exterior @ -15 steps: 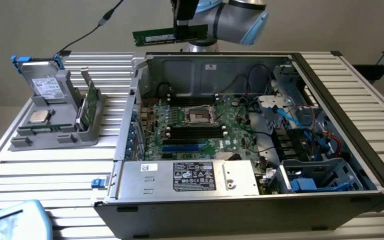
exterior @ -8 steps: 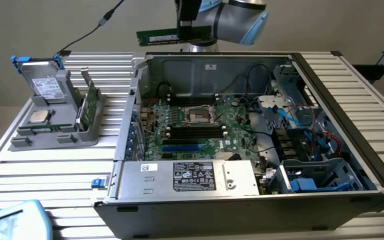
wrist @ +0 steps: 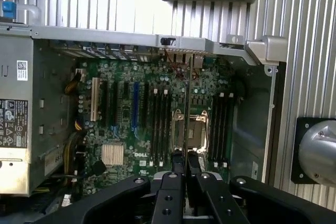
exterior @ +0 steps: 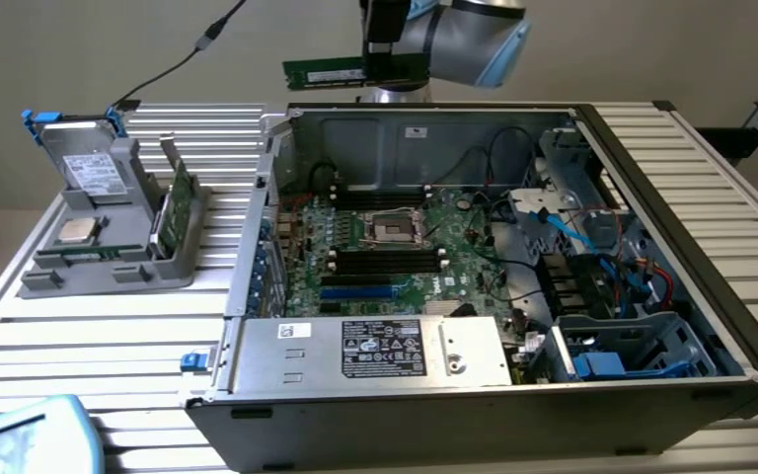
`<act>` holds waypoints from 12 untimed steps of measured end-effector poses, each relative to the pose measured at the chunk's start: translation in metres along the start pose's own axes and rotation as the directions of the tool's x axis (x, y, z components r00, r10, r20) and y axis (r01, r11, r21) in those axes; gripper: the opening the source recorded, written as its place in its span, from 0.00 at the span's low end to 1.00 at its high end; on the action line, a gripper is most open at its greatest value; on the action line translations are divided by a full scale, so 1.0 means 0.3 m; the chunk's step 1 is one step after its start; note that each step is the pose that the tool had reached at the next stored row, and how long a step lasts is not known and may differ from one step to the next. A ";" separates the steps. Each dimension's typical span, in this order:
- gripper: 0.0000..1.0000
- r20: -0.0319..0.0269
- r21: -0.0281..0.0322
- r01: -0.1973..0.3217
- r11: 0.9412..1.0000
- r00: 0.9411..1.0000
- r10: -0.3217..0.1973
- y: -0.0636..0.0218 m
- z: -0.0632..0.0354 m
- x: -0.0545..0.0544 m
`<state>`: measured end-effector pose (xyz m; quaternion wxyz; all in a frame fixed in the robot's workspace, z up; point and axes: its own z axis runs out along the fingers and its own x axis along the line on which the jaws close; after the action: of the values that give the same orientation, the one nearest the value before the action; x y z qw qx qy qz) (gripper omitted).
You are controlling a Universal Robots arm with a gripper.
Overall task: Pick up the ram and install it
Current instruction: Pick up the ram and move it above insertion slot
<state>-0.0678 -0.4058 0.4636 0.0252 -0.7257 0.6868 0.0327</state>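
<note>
Ram [exterior: 327,72]: a long, narrow green circuit-board stick with dark chips and a pale label. It is held level in the air above the rear wall of the open black-and-grey computer case [exterior: 695,296], clamped near its middle by the nearly closed black gripper [exterior: 382,69]. The flat face of the stick is recorded in the exterior view. In the wrist view it is reduced to a thin edge between the fingers [wrist: 169,192], over the green motherboard [wrist: 131,145] and its long black slots [wrist: 160,124]. Fingertip contact is hard to make out in the exterior view.
</note>
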 end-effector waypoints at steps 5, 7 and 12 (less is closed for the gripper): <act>0.14 -0.003 0.001 -0.015 1.000 1.000 0.015 -0.027 0.001 0.001; 0.14 -0.008 0.002 -0.022 1.000 1.000 0.022 -0.035 0.003 0.002; 0.14 -0.028 0.003 -0.040 0.999 0.999 0.040 -0.056 0.010 0.003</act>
<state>-0.0511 -0.4057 0.4605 0.0157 -0.7122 0.7015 0.0225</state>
